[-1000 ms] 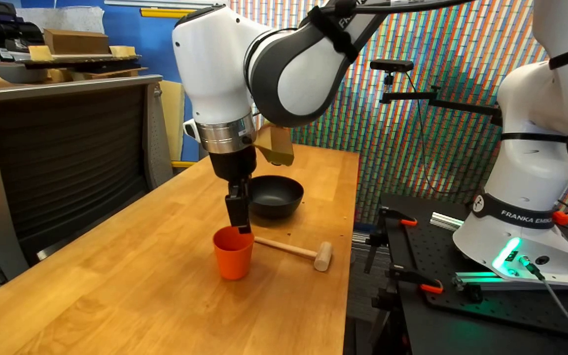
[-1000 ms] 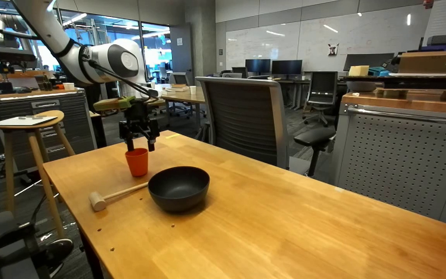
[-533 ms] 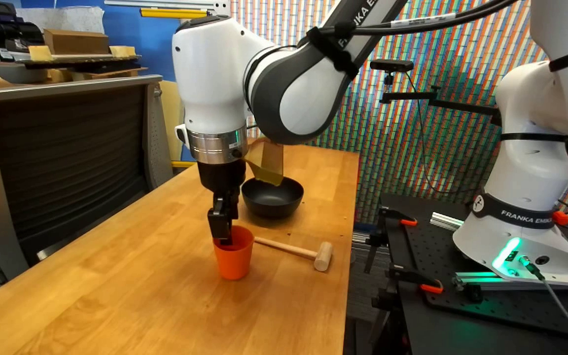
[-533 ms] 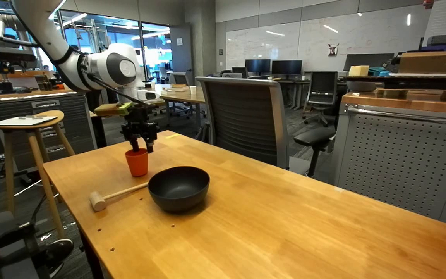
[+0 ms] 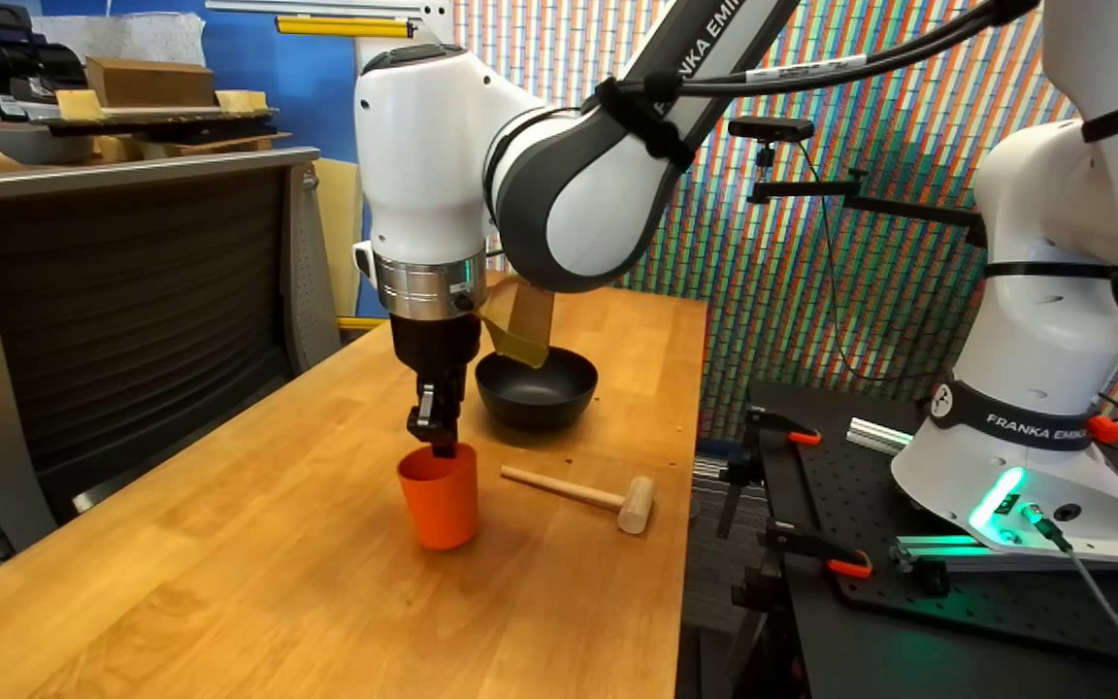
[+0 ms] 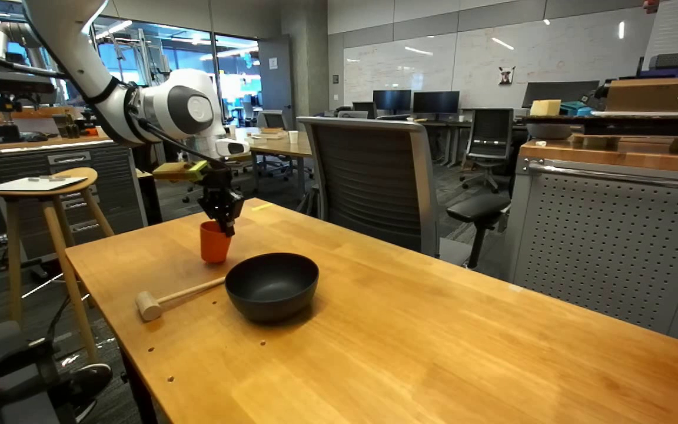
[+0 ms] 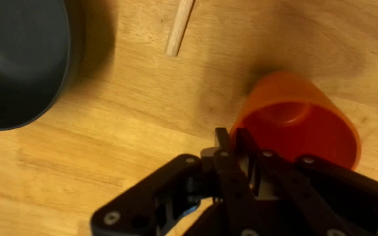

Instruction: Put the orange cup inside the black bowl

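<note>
The orange cup (image 5: 441, 505) is on the wooden table, leaning slightly in an exterior view; whether its base is fully down I cannot tell. My gripper (image 7: 231, 132) has its two black fingers close together around the cup's wall, one inside the cup (image 7: 294, 131) and one outside. In an exterior view the gripper (image 6: 229, 228) comes down onto the rim of the cup (image 6: 214, 244) from above. The black bowl (image 6: 271, 288) stands upright with bare insides, a short way from the cup. At the wrist view's left edge part of the bowl (image 7: 21, 65) shows.
A wooden mallet (image 5: 635, 505) lies between cup and bowl, its handle (image 7: 177, 32) pointing into the gap beside the bowl. An office chair (image 6: 368, 182) stands against the table's long edge. The arm's base (image 5: 1015, 485) is on a separate black bench.
The gripper has come down to the cup and its fingers have drawn together on the rim. The cup has shifted and tipped a little. Bowl and mallet have stayed put.
</note>
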